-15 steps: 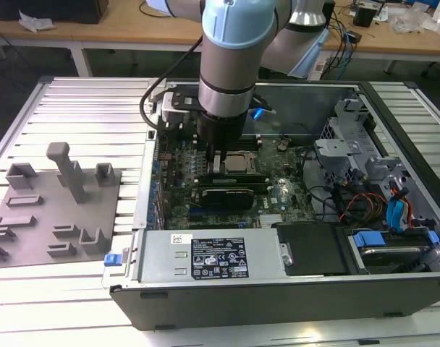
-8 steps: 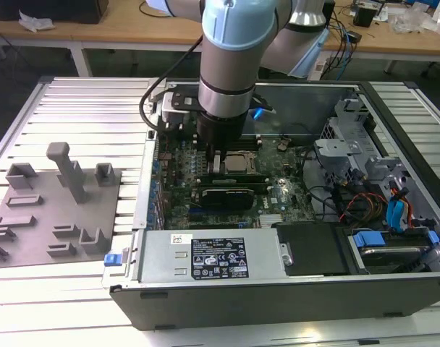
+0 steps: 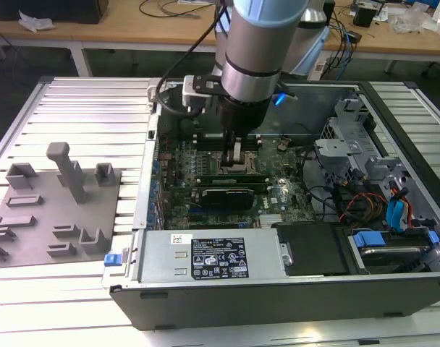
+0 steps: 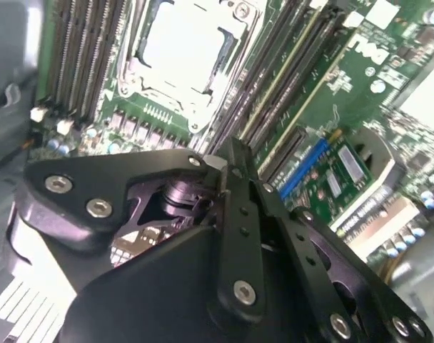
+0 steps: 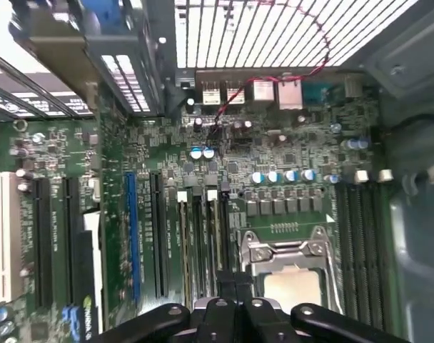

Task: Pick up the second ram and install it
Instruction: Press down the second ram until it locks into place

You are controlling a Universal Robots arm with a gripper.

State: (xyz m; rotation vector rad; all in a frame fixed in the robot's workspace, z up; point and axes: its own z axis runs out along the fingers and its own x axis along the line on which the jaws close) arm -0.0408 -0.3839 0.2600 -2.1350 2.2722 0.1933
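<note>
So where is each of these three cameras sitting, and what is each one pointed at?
Exterior view: off the arm, above the open computer case, looking down at the arm over the motherboard.
Second wrist view: rides at the wrist, looking past the black pincer at the processor socket.
First wrist view: also at the wrist, looking down at the motherboard; pincer linkage shows.
Both wrist views share the processor socket and memory slots.

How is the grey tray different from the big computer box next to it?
The tray is light grey, while the box is dark, nearly black. The tray is flat and low, with little holders and one upright post. The box is much bigger and has tall walls. The tray's holders look empty, but the open box is packed with a green board and cables. Both sit on the same slatted table.
</note>
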